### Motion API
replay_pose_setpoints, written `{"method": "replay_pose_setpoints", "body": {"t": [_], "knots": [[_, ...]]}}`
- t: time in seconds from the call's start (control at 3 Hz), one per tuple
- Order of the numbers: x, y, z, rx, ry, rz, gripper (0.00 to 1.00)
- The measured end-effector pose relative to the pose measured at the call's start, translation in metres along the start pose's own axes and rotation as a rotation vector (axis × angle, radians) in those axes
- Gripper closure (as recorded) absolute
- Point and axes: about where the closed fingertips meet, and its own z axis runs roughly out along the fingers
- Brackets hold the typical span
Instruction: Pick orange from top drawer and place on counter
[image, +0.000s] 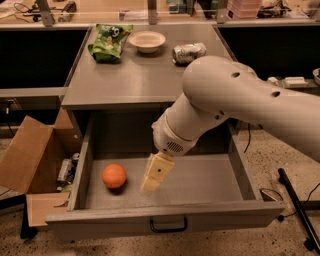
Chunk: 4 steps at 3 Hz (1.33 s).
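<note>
The orange (114, 175) lies at the left in the open drawer (165, 220). The gripper (150, 186) hangs just right of it, not touching; spread or pressed together, I cannot tell. Far off, a bowl (147, 41) stands on the surface (135, 82).

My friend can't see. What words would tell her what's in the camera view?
A robot's gripper hangs inside the open top drawer, just beside an orange on its floor, not touching it. On the counter above sit a green bag, a white bowl and a can.
</note>
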Motion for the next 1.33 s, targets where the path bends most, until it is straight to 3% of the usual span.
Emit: {"method": "replay_pose_setpoints", "body": {"t": [0.33, 1.0, 1.33], "knots": [[0.0, 0.001, 0.0, -0.002, 0.002, 0.0, 0.0], [-0.01, -0.039, 0.071, 0.017, 0.012, -0.041, 0.0], [-0.03, -0.048, 0.096, 0.012, -0.007, -0.065, 0.0]]}}
